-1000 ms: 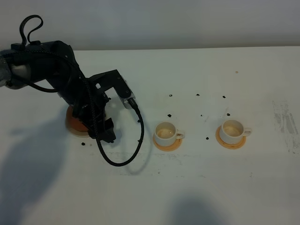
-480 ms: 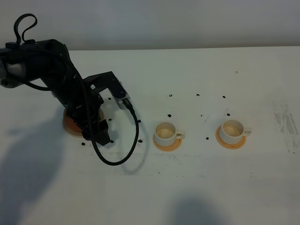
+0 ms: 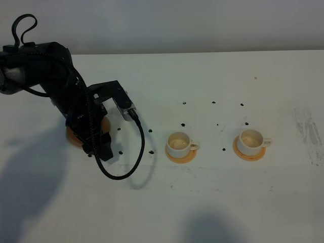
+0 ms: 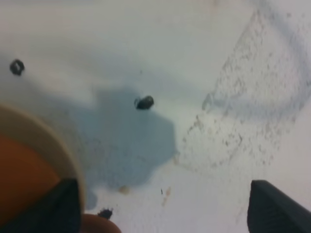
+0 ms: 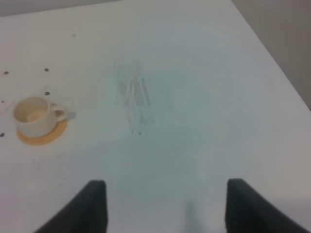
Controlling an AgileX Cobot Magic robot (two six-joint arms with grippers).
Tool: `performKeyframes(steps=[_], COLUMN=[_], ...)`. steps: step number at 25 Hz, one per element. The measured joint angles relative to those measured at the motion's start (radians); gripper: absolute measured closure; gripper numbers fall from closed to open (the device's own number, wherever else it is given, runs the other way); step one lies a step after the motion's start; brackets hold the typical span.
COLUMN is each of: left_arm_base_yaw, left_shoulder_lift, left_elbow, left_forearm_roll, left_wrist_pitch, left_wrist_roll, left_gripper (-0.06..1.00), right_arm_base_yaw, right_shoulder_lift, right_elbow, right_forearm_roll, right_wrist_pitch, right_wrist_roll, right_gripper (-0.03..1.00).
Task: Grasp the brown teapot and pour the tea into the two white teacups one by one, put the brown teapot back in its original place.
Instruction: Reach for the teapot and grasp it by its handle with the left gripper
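White tabletop [image 3: 212, 202], dotted with small dark specks, carries everything. Near its left edge the brown teapot [image 4: 19, 189] sits on a pale beige coaster [image 4: 53, 145], mostly hidden under the left arm. The left pincer [image 4: 163, 208] is released, spread wide just beside the pot. Two white cups [image 3: 178, 143] [image 3: 250, 141] stand on orange coasters [image 3: 179, 158] [image 3: 250, 156], well apart, mid-tabletop. The right pincer [image 5: 163, 204] hangs spread, grasping nothing.

2 white teacups [image 3: 178, 142] [image 3: 250, 140], upright, well apart
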Motion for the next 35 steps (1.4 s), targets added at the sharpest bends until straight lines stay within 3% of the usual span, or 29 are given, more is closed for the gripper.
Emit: performKeyframes(steps=[35], left_arm_base_yaw=[0.018], left_shoulder_lift=[-0.002], left_elbow=[0.0], left_forearm_roll=[0.133], left_wrist_pitch=[0.109], left_wrist_roll=[-0.019], left_gripper=[0.27], right_arm_base_yaw=[0.0], right_shoulder_lift=[0.0], right_elbow=[0.0], right_forearm_roll=[0.0], right_wrist_pitch=[0.0], right_wrist_roll=[0.0], right_gripper=[0.46])
